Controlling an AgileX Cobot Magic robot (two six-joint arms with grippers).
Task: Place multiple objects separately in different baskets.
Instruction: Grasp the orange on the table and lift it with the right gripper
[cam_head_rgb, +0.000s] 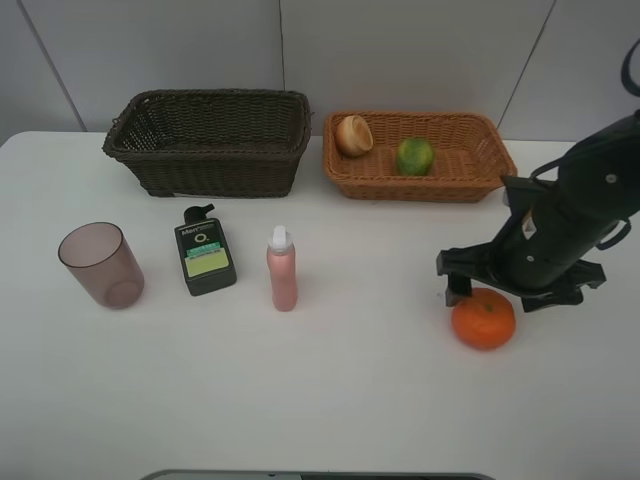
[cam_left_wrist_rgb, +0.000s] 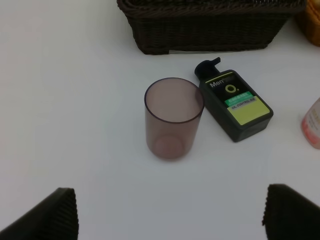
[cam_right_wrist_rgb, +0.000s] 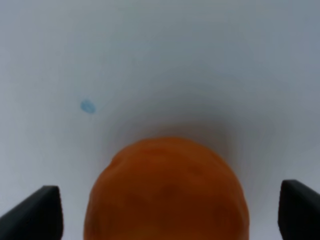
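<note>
White surface (cam_head_rgb: 330, 400), grey wall (cam_head_rgb: 400, 50) behind. Cup (cam_head_rgb: 101, 264), green bottle (cam_head_rgb: 206, 258) and pink bottle (cam_head_rgb: 282, 270) sat in a row before dark basket (cam_head_rgb: 220, 168). Tan basket (cam_head_rgb: 420, 186) held peach (cam_head_rgb: 352, 135) and green fruit (cam_head_rgb: 414, 155). Orange (cam_head_rgb: 483, 318) lay on surface between wide jaws of right gripper (cam_head_rgb: 515, 293), ungripped. Left gripper (cam_left_wrist_rgb: 170, 215) wide, facing cup.

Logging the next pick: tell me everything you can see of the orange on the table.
The orange is round and bright, with a dimpled peel and a small green stem mark on top. It sits whole on the white table, in front of the tan basket, outside it. The open right end effector hangs over it, jaws at either side, neither visibly touching.
</note>
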